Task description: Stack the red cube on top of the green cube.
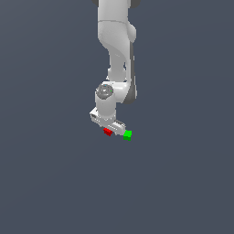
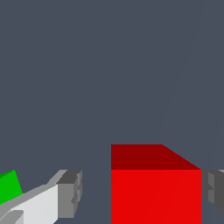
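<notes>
The red cube [image 1: 108, 132] lies on the grey floor right under my white gripper [image 1: 109, 126]. In the wrist view the red cube [image 2: 155, 192] sits between the two fingers of the gripper [image 2: 142, 192]. One grey fingertip [image 2: 70, 192] stands clear of the cube with a gap. The other fingertip [image 2: 215, 192] is at the cube's opposite side, close to or touching it. The jaws are open around the cube. The green cube [image 1: 127, 135] lies just beside the gripper, toward the exterior view's right. It shows in the wrist view [image 2: 9, 186] outside one finger.
The floor [image 1: 183, 183] around both cubes is plain dark grey. The white arm [image 1: 116, 45] rises straight above the gripper.
</notes>
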### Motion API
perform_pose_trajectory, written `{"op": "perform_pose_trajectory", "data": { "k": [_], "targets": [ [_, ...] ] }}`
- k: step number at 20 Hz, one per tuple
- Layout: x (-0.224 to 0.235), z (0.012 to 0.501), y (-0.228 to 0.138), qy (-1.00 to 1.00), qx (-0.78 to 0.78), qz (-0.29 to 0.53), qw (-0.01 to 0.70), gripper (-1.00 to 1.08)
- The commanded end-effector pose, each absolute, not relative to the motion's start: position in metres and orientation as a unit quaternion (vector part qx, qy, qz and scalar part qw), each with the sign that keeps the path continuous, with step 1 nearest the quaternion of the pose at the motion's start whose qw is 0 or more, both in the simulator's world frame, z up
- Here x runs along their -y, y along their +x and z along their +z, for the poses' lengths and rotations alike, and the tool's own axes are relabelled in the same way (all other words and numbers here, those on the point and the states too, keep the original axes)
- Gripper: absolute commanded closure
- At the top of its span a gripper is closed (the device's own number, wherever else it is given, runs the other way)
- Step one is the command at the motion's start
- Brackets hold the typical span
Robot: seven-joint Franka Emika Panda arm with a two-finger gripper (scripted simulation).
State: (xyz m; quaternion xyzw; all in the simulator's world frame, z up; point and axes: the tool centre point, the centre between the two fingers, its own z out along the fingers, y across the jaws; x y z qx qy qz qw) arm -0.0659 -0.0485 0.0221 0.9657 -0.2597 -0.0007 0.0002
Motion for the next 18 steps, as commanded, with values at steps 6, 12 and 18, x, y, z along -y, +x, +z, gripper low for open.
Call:
{"op": "perform_pose_trajectory", "data": {
  "k": [6, 12, 18],
  "targets": [
    [0.048, 0.020, -0.065, 0.966, 0.260, 0.000, 0.000, 1.08],
    [0.048, 0.020, -0.065, 0.966, 0.259, 0.000, 0.000, 1.08],
    [0.048, 0.030, -0.065, 0.966, 0.259, 0.000, 0.000, 1.08]
  ]
}}
